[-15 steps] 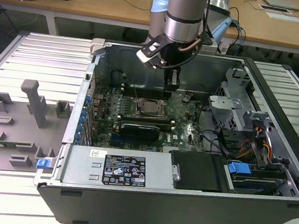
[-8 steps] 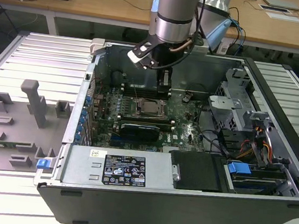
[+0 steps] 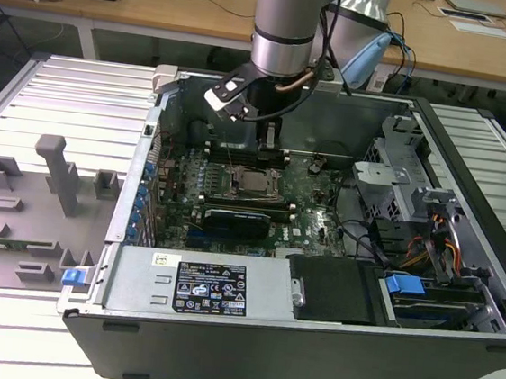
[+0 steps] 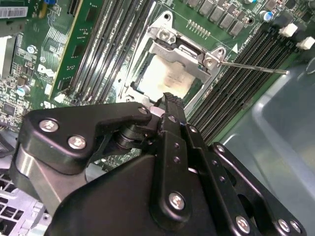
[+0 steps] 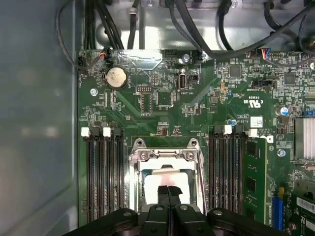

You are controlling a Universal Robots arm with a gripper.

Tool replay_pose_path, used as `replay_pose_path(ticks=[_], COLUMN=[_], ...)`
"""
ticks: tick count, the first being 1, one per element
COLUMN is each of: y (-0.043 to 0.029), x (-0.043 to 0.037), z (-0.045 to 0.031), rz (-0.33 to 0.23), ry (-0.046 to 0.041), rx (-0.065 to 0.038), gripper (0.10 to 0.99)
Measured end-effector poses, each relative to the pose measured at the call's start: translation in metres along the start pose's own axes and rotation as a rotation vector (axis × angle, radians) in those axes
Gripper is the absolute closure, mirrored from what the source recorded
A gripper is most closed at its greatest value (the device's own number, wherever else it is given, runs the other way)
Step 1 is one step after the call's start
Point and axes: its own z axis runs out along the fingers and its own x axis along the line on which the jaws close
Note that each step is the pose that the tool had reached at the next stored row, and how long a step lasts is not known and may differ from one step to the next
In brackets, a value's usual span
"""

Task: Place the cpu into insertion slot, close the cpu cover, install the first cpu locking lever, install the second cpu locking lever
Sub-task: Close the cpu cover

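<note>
We see the gripper with fingers pinched together, nothing held, just above the cpu under the lowered cpu cover.

**Bare metal, green board, matt black**

The cpu cover was bare silvery metal with a dull sheen, and the cpu had a pale, smooth metal top. The gripper was matt black, with bright metal screw heads. The motherboard looked glossy green and its coin battery polished. The computer case was dark matt sheet metal, the table ribbed pale metal slats
</note>
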Motion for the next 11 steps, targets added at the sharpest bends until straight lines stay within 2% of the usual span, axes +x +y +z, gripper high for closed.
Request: replay_pose_path(ticks=[11], y=[0.0], x=[0.0], z=[0.0001], rz=[-0.203], ry=[0.005], rx=[-0.004], gripper=[0.98])
